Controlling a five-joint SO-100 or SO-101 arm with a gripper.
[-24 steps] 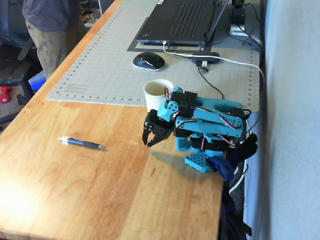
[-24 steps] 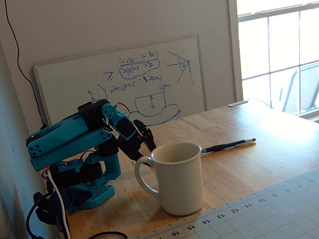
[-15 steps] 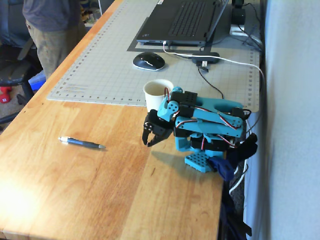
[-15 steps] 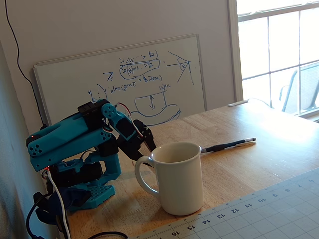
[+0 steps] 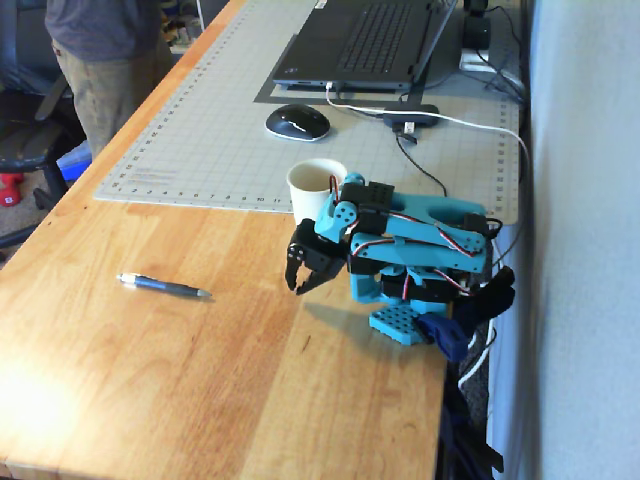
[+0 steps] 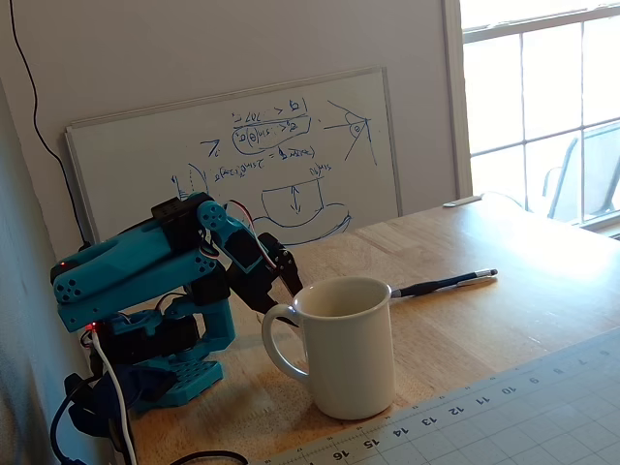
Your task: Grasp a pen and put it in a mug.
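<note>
Slim dark-blue pen (silver end, dark tip) lies flat, well apart from the slightly parted, empty gripper; cream mug stands just behind it.

The cutting mat's ruled edge reads 11 through 16 in a fixed view, with faint digits 2 to 11 along its edge in the other, while the whiteboard carries illegible blue formulas.

Dark blue pen with silver end, cream mug, teal arm with black gripper, honey wood table, grey gridded mat.
</note>
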